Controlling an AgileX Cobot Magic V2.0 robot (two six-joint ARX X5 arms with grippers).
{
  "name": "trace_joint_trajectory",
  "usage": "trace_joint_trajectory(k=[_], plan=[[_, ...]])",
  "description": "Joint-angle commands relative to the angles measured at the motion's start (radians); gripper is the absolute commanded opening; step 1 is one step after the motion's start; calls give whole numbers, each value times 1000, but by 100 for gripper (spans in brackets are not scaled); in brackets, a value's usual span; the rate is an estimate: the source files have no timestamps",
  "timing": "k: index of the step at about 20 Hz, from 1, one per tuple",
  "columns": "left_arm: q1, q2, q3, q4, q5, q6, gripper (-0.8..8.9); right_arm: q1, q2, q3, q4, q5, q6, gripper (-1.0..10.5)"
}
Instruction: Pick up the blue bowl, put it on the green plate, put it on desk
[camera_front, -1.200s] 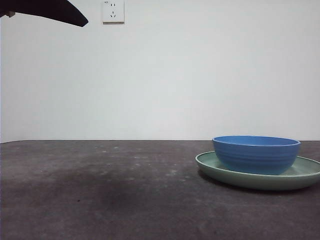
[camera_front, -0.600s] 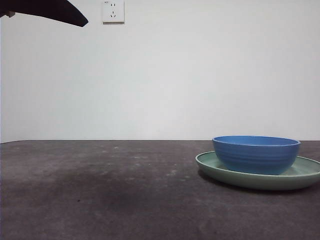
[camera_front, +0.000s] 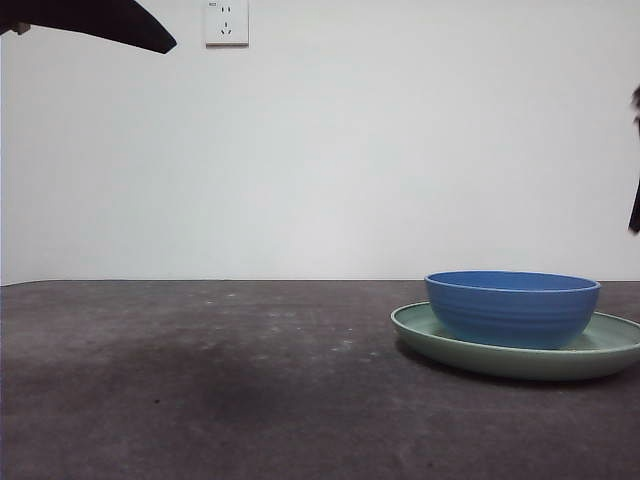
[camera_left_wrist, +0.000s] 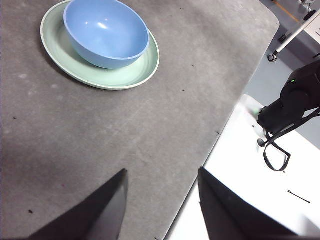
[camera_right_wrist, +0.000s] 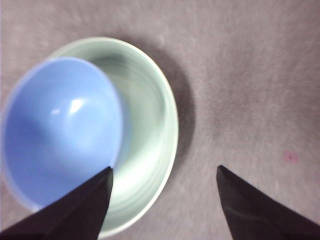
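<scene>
Blue ridged round bowl (camera_front: 512, 307) sits in the pale-green glossy plate (camera_front: 610, 352) on the dark bench (camera_front: 200, 380); right pincer (camera_right_wrist: 162, 200) above, jaws apart; left pincer (camera_left_wrist: 161, 200) apart too.

No words, brand names or numbers can be read anywhere: the white wall socket (camera_front: 226, 22) carries a tiny dark mark at its upper corner that is too small to make out, and the blue bowl (camera_front: 512, 307) and green plate (camera_front: 610, 349) are plain.
</scene>
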Motion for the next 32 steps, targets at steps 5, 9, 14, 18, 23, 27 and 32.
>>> trace_joint_trajectory(k=[5,9,14,18,23,27,32], plan=[[-5,5,5,12,5,9,226,29,191,17,107,-31,-3,316],[-5,5,5,12,5,8,226,52,268,17,158,-30,-4,209],[-5,5,5,12,5,8,226,62,313,17,199,-24,-4,162],[-5,5,5,12,5,8,226,63,331,17,208,-23,-4,96],[-5,5,5,12,5,5,226,63,331,17,220,-23,-2,8],[-5,5,5,11,5,4,226,59,329,17,225,-33,17,8],[-5,5,5,9,5,5,226,58,282,18,226,-89,37,8]])
